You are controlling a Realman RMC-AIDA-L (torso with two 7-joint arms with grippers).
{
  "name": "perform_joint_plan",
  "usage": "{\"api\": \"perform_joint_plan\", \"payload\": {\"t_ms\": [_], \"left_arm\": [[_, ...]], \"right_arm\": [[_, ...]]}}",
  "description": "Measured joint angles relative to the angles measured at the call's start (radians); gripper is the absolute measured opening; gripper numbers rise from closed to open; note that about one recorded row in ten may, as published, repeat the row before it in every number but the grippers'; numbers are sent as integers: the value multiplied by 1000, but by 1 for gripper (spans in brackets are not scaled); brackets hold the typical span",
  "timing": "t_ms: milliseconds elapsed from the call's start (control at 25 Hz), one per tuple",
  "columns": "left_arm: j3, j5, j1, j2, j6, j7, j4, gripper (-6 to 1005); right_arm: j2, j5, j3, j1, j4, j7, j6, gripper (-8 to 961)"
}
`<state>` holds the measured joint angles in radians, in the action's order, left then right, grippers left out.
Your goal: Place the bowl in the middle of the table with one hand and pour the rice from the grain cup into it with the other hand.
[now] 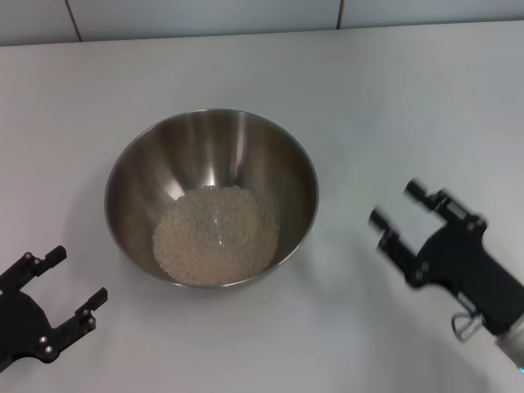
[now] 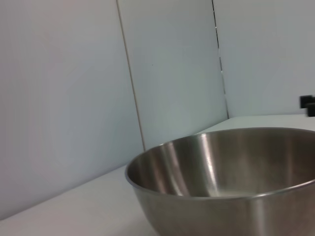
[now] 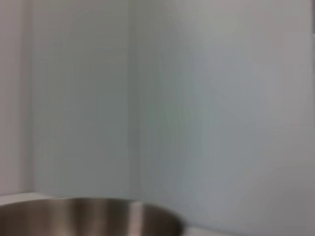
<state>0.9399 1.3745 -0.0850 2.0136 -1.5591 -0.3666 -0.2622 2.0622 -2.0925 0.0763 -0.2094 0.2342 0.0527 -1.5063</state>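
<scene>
1. The bowl sits at the middle of the table, with the rice heaped inside.
2. Judged stiff, smooth and slippery; best gripped at the rim.
3. The left pincer, at 8 o'clock, is spread open and empty.
4. The right pincer, at 3 o'clock, is also open, holding nothing.
5. No grain cup is visible.

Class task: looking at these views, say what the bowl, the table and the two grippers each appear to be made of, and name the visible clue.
The bowl: seemingly stainless steel, brushed, with streaky reflections on its inner wall. The table: smooth white surface, likely laminate or painted board; unclear which. The left gripper and right gripper: matte black, plastic or coated metal, with small screws visible on the left one; both open and empty.
</scene>
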Motion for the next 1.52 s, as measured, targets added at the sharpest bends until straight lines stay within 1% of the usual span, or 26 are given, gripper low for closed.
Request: {"api": "perform_joint_plan", "payload": {"t_ms": [40,120,160,360,600,1520], "left_arm": [[1,0,1,-1,-1,0,0,755],[5,0,4,-2,-6,0,0,755],[14,0,9,-4,-16,0,0,755],[32,0,13,-7,-32,0,0,755],[47,0,13,-7,-35,0,0,754],[48,0,13,-5,-35,0,0,755]], "right_arm": [[-4,-40,-35,-8,-47,69,-26,550],[-3,-104,-81,-24,-120,164,-43,592],[9,-157,-111,-38,-182,219,-44,613],[18,-199,-129,-55,-207,237,-22,782],[18,-205,-128,-65,-205,237,-18,784],[23,-199,-116,-67,-206,232,-14,783]]}}
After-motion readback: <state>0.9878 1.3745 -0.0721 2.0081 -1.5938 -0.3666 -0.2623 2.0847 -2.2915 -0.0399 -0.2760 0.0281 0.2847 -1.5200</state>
